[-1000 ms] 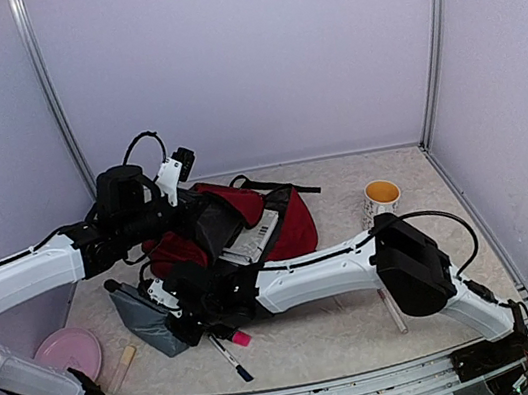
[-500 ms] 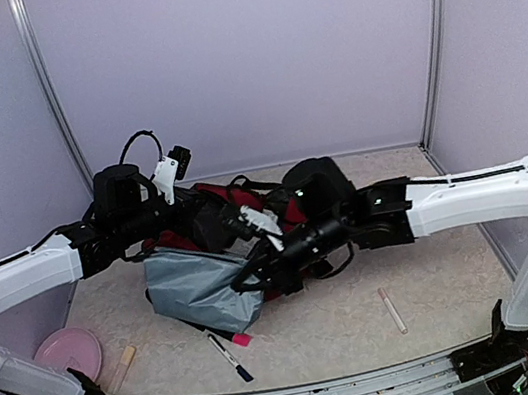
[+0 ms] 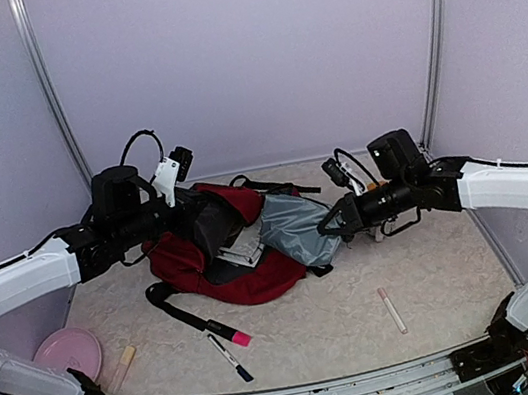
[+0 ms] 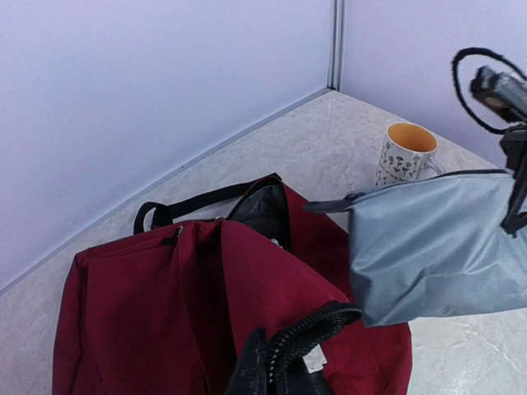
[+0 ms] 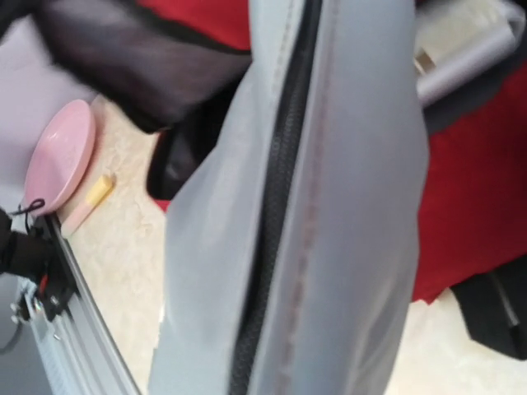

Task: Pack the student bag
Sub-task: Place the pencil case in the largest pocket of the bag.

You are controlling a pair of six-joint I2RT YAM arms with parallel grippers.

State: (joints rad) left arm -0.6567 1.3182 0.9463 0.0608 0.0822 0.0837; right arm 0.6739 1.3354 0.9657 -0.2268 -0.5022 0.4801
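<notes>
Red bag: dark red fabric backpack (image 3: pixel 250 283) lies open, left of beige tabletop's (image 3: pixel 447 324) centre.
Left gripper (image 3: pixel 194 215): pinching backpack's black zipper rim (image 4: pixel 317 321).
Right gripper (image 3: pixel 334 226): pinching grey zippered fabric pouch (image 3: pixel 295 229) over backpack's right side.

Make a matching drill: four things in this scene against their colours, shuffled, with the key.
Things:
1. bag
2. pouch
3. plate
4. mug

Colours:
A. pink
B. grey
C. dark red
D. white outside, orange inside

Pairs: 1-C, 2-B, 3-A, 4-D
</notes>
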